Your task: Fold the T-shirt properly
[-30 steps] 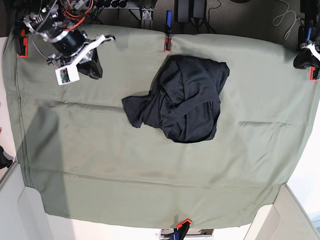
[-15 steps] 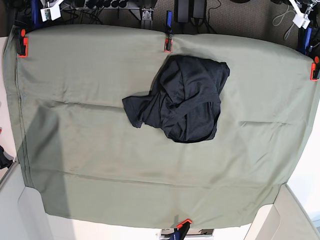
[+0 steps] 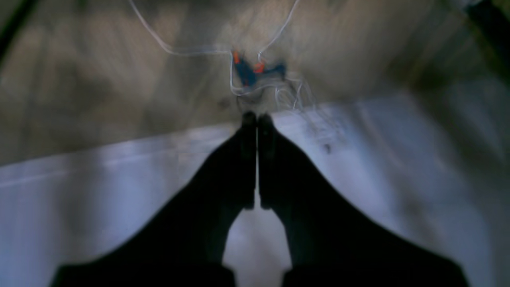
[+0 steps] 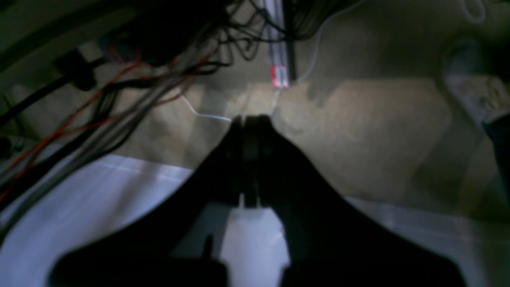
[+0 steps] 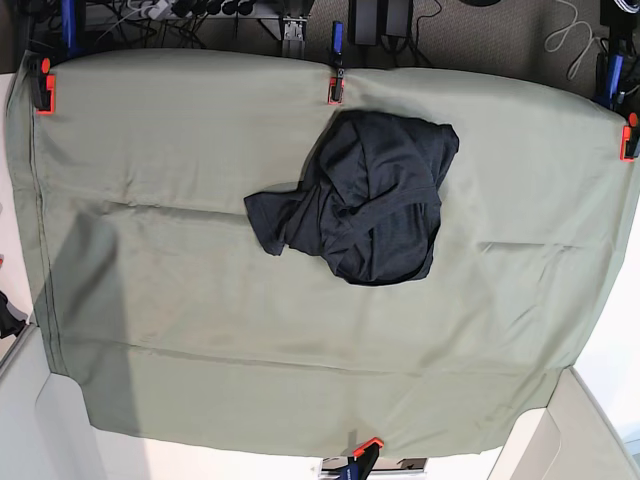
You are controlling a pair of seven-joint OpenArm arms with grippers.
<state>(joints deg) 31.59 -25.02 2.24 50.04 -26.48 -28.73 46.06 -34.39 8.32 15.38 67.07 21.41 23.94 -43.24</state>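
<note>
Dark navy knit, bunched into a rumpled heap: that is the T-shirt (image 5: 362, 198) in the base view, lying a little past the middle of the sage-green table cloth (image 5: 180, 300), toward the far edge. One crumpled flap sticks out to the view's left, and the bulk sits rounded with a seam curving across it. It is not folded, just piled. Orange clamps pin the cloth: one at the far edge just beyond the shirt (image 5: 335, 90), one at the far left corner (image 5: 42, 85), one at the right edge (image 5: 629, 138), and one at the near edge (image 5: 365, 447). No arm reaches over the cloth in this view; the shirt lies alone, touched by nothing.

Over to the left wrist view, and it is blurred. The left gripper (image 3: 257, 119) shows as a black silhouette, its two fingers pressed together with only a hairline between them, clenched on nothing. Beyond the tips, thin white cables (image 3: 175, 50) loop across a brownish floor, with a small blue and orange object among them. A pale surface fills the lower part.

Now the right wrist view, also soft. The right gripper (image 4: 251, 119) is likewise clamped tight, nothing between the fingers. A tangle of black and red wires (image 4: 119, 79) hangs at the upper left, above a pale surface. The shirt appears in neither wrist view.
</note>
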